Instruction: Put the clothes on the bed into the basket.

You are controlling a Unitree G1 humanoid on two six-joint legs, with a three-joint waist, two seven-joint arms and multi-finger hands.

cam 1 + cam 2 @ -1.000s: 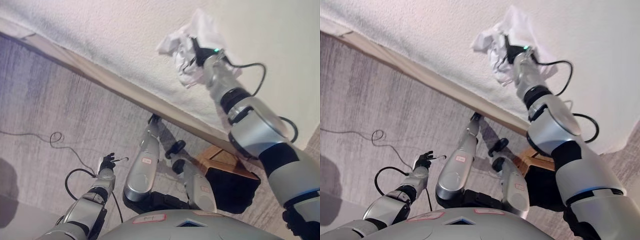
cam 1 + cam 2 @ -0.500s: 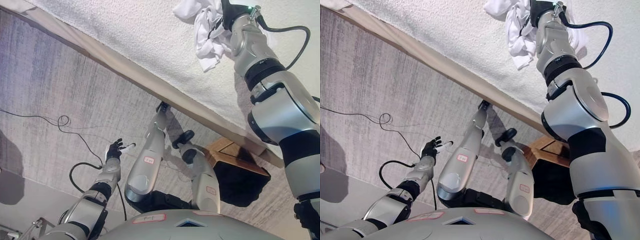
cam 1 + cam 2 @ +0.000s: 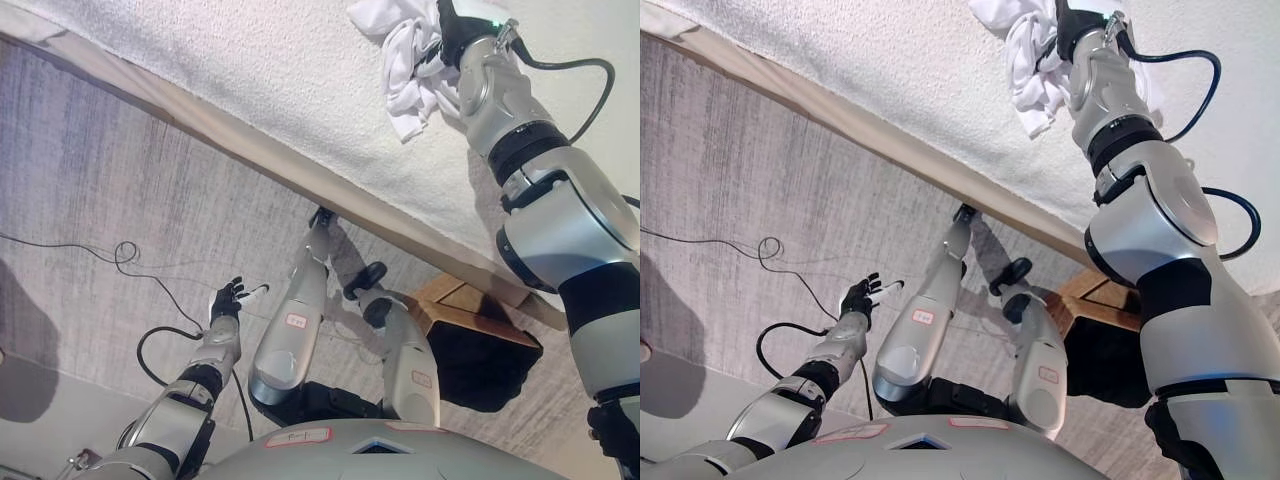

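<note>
- Since a second ago the whole view has shifted, so the camera has moved; against the bed, the right hand (image 3: 452, 22) and the bunched white cloth (image 3: 405, 60) now sit at the far right, near the top edge of both views, with the cloth hanging a little longer below the hand.
- Over the last half second little changes: the right hand stays at the cloth and the left hand (image 3: 226, 299) stays low on the near left.
- White garment: crumpled, lying on the bed (image 3: 250, 70), partly gathered up against the right hand, its loose end trailing toward the near side.
- Right hand: dark, buried in the folds of the cloth; its fingers are hidden there, so I cannot tell whether they grip it.
- Left hand: held over the grey carpet (image 3: 110, 180), well apart from the bed, fingers spread and relaxed, holding nothing.
- Bed: a pale textured cover fills the far part of the scene, with a tan edge (image 3: 200, 120) running diagonally from far left to near right.
- Basket (image 3: 470, 335): brown rim with a dark inside, on the floor at the near right, just beside the bed's edge and well apart from the cloth.
- A thin cable (image 3: 125, 252) loops on the carpet at the left.
</note>
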